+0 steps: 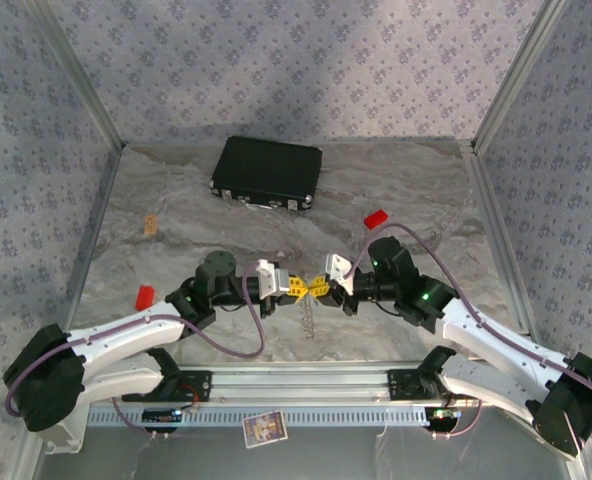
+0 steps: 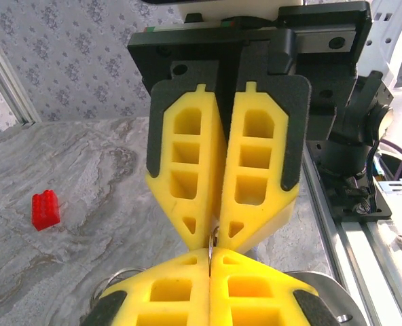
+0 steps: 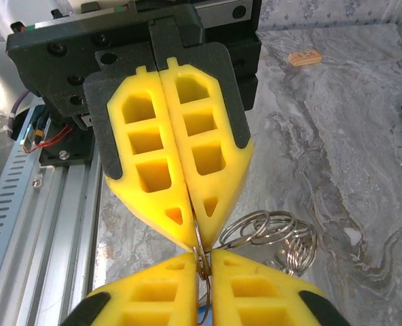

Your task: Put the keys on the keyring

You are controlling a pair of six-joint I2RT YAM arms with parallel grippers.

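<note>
Purple-and-white printed card [image 1: 265, 428] lies on the near ledge in front of my bases. Just past it, over the grey marble-pattern table [image 1: 416, 190], my left gripper [image 1: 300, 286] and right gripper [image 1: 318, 289] meet tip to tip, yellow pads facing. Left fingers are pressed together and so are the right ones. Both pinch the thin silver wire keyring [image 3: 199, 246] where the tips touch, ring upright, off the table. Blue scrap [image 3: 202, 311] under my right fingertips is mostly hidden, can't tell if it's a key head. Thin pale strand [image 1: 309, 315] hangs under the pinch in the top view, too small to identify. Loose cluster of silver wire loops [image 3: 277, 236] sits low beside the pinch; can't tell whether it joins the held ring. Red plastic block [image 1: 145, 296] is near my left forearm, second red plastic block [image 1: 376, 218] beyond my right wrist, small tan block [image 1: 151, 223] further back on the left. Farthest back is the black rectangular hard case [image 1: 267, 172], lying flat, lid shut, contents can't be seen.
</note>
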